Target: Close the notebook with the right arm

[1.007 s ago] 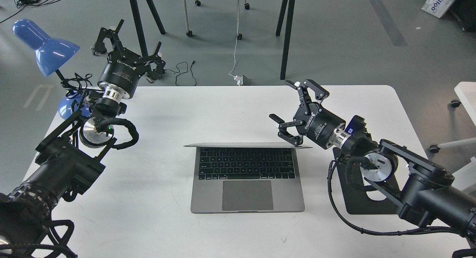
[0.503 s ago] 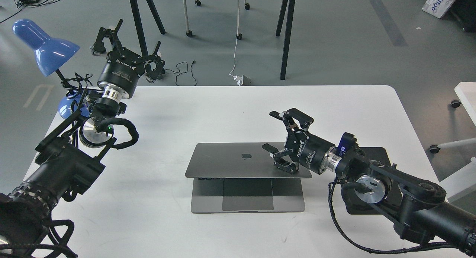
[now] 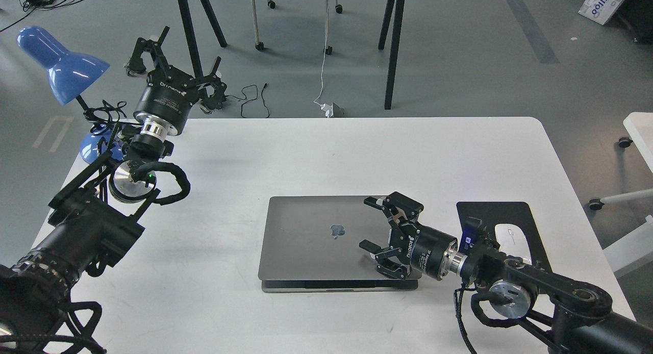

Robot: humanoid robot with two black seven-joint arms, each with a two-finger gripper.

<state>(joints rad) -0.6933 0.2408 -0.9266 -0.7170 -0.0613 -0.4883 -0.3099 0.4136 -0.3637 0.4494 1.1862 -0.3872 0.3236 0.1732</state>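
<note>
On the white table [image 3: 306, 150], near its front middle, the notebook [image 3: 316, 242] lies with its long axis left to right, lid almost down, logo up. The right gripper [image 3: 380, 226] rests spread wide on the lid's right part, holding nothing. The left gripper [image 3: 173, 63] hangs open, empty.

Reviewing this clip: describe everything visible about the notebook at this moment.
The notebook is a slim grey, metal-looking laptop with a dark apple logo on its lid. It lies flat on the white table, lid almost fully down, a thin dark gap showing along the front edge above the base. The open right gripper rests over the lid's right side, apparently pressing it. A black mouse pad lies to its right, apart from it.
</note>
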